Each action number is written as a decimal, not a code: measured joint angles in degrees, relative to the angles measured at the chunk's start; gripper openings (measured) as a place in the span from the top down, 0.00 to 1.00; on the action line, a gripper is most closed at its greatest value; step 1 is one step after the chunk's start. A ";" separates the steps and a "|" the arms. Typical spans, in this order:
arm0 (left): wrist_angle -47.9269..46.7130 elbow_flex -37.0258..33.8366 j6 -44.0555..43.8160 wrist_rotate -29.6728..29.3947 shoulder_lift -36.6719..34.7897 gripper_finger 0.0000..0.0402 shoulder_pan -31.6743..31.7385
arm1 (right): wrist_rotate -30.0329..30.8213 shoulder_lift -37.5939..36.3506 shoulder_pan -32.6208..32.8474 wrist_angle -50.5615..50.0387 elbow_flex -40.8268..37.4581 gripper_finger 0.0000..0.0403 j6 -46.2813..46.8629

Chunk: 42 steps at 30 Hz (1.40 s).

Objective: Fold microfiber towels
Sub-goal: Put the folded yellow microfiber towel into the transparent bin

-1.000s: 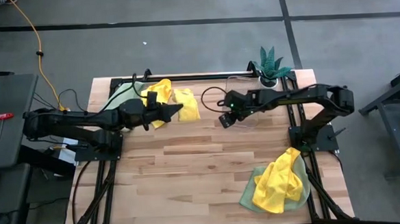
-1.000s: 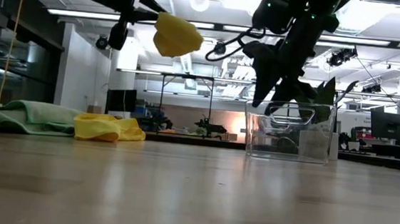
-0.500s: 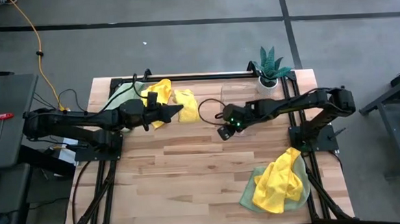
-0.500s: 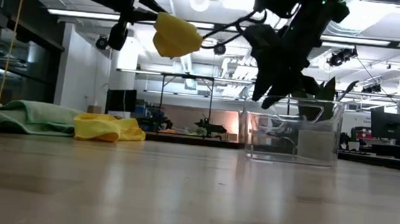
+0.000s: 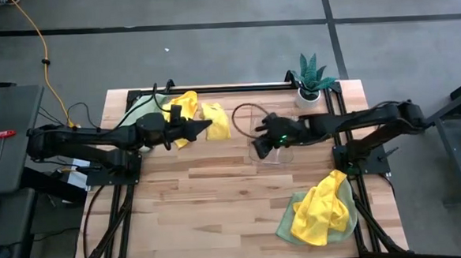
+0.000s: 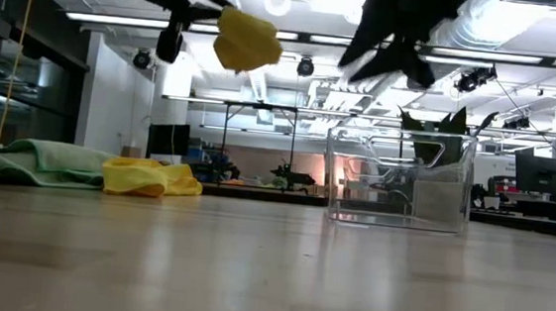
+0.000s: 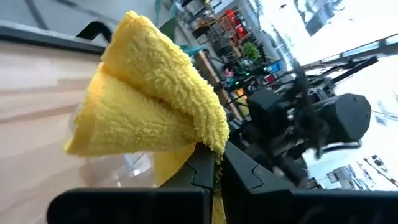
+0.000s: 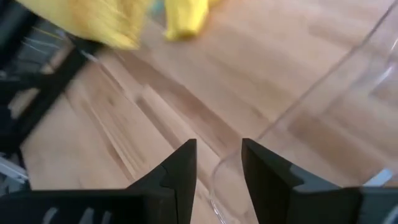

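Counter [image 5: 218, 185] is carrying a clear bin [image 6: 400, 180] mid-right. Left gripper [image 5: 208, 125] is clamping a folded yellow towel [image 6: 247, 39] in the air, left of the bin. Right gripper [image 5: 257, 150], fingers parted, is hovering at the bin's near rim, holding nothing. Best approach: lower the towel squarely into the bin, keeping the fold pinched until it's resting.

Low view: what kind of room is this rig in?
Likely a robotics lab or workshop: strip lights on an open ceiling, a monitor on a bench behind, and a yellow cable across the grey floor.
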 joint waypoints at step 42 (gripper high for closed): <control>9.31 10.70 -5.53 19.95 -0.12 1.00 6.82 | -10.00 4.40 -4.87 58.34 0.09 0.20 19.99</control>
